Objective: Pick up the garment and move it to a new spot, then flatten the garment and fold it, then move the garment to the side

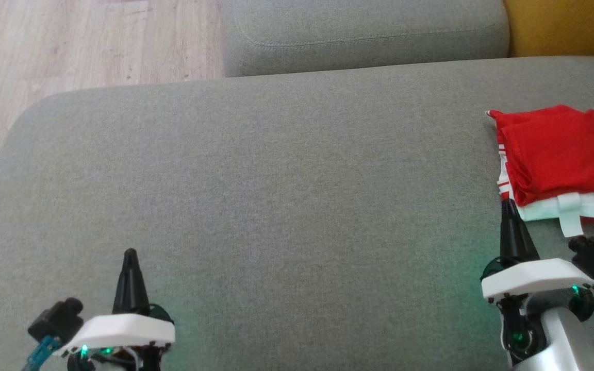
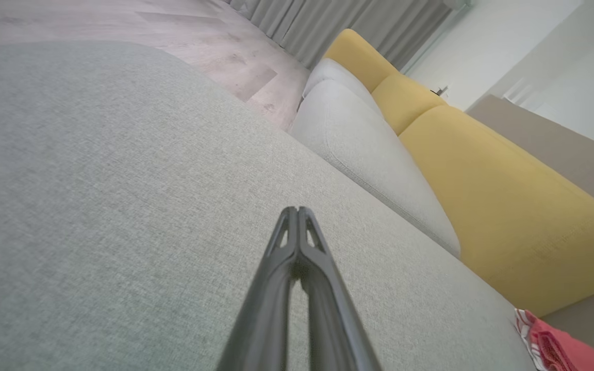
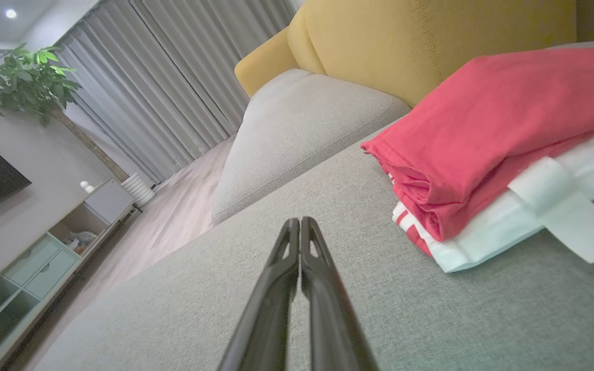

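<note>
The garment (image 1: 560, 154) is red with white parts and lies folded at the right edge of the grey cushion (image 1: 276, 206). The right wrist view shows the garment (image 3: 493, 134) as a neat stack with a white strip sticking out. A corner of the garment (image 2: 555, 345) shows at the lower right of the left wrist view. My right gripper (image 1: 507, 202) is shut and empty, its tip just at the garment's near left corner. In its own view the right gripper (image 3: 300, 221) sits left of the stack. My left gripper (image 1: 130, 253) is shut, empty, far to the left (image 2: 297, 210).
A second grey cushion (image 1: 364, 36) lies behind, with a yellow backrest (image 1: 565, 26) at the far right. Wooden floor (image 1: 70, 46) runs past the cushion's left edge. The right wrist view shows curtains (image 3: 173, 87), a plant (image 3: 34, 77) and a low cabinet (image 3: 44, 252).
</note>
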{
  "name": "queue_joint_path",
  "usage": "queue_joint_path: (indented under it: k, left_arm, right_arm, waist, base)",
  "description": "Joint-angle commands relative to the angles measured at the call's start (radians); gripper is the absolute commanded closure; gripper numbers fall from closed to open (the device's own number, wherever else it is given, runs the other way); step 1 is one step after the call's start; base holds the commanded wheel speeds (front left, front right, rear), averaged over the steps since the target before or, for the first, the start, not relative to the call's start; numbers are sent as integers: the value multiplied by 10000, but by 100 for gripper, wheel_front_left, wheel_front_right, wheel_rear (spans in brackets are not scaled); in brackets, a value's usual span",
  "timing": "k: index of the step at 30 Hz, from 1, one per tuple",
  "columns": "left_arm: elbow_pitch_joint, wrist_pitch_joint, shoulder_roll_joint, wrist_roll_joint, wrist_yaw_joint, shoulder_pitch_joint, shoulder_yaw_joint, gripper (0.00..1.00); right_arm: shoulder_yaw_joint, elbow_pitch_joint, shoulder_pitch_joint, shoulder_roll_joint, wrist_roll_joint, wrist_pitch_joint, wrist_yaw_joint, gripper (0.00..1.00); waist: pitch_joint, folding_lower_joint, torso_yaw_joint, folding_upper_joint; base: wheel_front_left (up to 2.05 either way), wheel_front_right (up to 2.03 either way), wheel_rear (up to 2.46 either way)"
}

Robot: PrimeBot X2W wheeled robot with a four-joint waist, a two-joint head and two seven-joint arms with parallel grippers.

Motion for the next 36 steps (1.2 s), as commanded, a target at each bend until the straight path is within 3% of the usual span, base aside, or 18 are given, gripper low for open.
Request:
queue_joint_path:
  k: [1,36]
  left_arm:
    - [-390,34,20,-213,-62,-443,250,100]
    - [-729,1066,37,-3576,-230,-458,923,100]
  right_arm:
    - [-26,-411,-234,-22,280,51,-3,100]
    - [-405,-960,23,-36,4408,1056,-5,100]
  waist:
    - [-3,0,3,-1]
    - [-93,-1,83,-1]
  base:
    - [0,0,0]
    - [0,0,0]
